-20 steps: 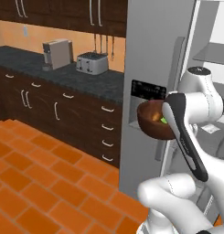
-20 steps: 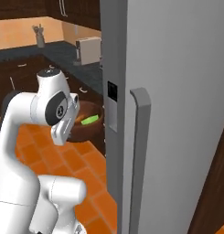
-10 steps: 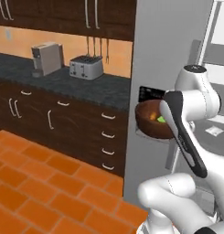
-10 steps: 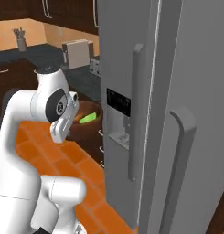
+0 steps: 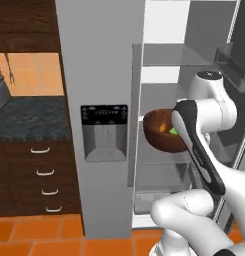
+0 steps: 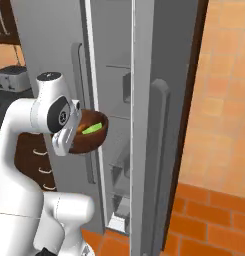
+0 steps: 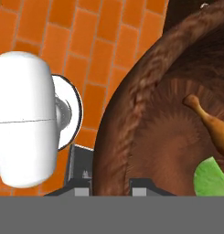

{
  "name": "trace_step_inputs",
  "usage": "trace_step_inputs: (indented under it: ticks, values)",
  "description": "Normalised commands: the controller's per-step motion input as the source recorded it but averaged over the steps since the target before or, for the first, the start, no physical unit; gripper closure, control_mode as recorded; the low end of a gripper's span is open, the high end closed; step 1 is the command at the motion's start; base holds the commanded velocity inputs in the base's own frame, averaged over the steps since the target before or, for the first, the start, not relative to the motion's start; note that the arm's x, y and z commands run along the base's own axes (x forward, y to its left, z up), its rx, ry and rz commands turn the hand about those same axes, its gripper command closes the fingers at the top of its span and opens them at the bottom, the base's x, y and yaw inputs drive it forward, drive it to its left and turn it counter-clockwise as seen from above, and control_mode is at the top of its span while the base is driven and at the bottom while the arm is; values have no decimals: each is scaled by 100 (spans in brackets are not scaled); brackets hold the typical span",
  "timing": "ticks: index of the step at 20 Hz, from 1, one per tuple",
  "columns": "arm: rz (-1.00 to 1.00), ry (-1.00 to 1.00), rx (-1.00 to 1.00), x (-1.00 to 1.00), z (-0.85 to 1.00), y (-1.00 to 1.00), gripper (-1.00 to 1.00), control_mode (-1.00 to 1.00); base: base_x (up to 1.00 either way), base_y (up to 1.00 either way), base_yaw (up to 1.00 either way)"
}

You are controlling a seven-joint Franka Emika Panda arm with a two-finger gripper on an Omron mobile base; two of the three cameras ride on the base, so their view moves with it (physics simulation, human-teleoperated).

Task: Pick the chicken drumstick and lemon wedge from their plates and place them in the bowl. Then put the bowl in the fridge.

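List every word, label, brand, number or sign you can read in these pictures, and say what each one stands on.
No text can be read anywhere.
Black dispenser panel on the fridge door: rows of small pale marks, too small and blurred to read.
The bowl, the toaster and the drawers carry no lettering.

In the left base view the fridge (image 5: 101, 75) fills the middle of the frame, its closed door with the dispenser panel (image 5: 104, 131) at centre left and the open compartment with shelves (image 5: 164, 106) to the right. The bowl (image 5: 161, 131) hangs at centre right, in front of those shelves. Drawers (image 5: 44, 177) sit at lower left, below a counter (image 5: 29, 117). In the hand view the drumstick (image 7: 214, 125) lies inside the bowl at right, the lemon wedge (image 7: 214, 178) just below it.
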Motion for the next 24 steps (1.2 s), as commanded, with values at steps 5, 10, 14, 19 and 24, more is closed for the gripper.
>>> trace_step_inputs:
  ticks: [5, 10, 14, 19, 24]
  values:
    - [0, 0, 0, 0, 0, 0, 100, 100, 1, 86, -59]
    - [0, 0, 0, 0, 0, 0, 100, 100, 23, -5, -16]
    - [0, 0, 0, 0, 0, 0, 100, 100, 47, -35, -7]
    - [0, 0, 0, 0, 0, 0, 100, 100, 66, 3, -23]
    - [0, 0, 0, 0, 0, 0, 100, 100, 61, 2, -29]
